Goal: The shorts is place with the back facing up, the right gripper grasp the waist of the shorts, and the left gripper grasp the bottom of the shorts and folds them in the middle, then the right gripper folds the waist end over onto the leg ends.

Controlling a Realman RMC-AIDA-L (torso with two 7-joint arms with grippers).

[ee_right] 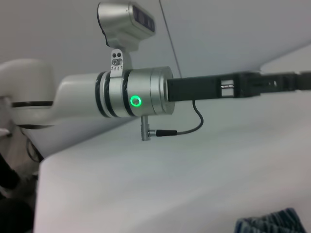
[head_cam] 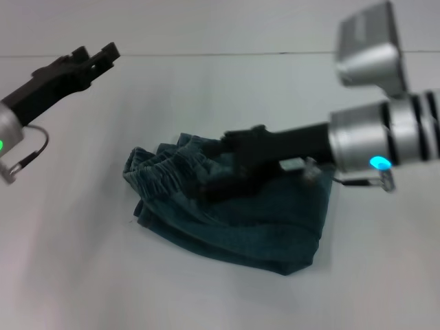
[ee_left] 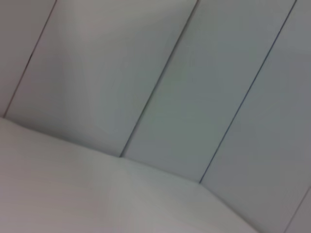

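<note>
My right gripper [head_cam: 227,168] hovers high over the shorts [head_cam: 234,213] bunched mid-desk [head_cam: 82,261], jaws' state unclear to me, so I'd carry the waist flat across, left gripper [head_cam: 96,58] raised clear, jaws apart.

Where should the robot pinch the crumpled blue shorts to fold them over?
Probably the gathered waistband of the shorts, the thick bunched edge on the robot's left. It stands up in ridges, so a pincer coming down from above could pinch it. The right pincer is still high over that end; the left pincer hangs away.
</note>
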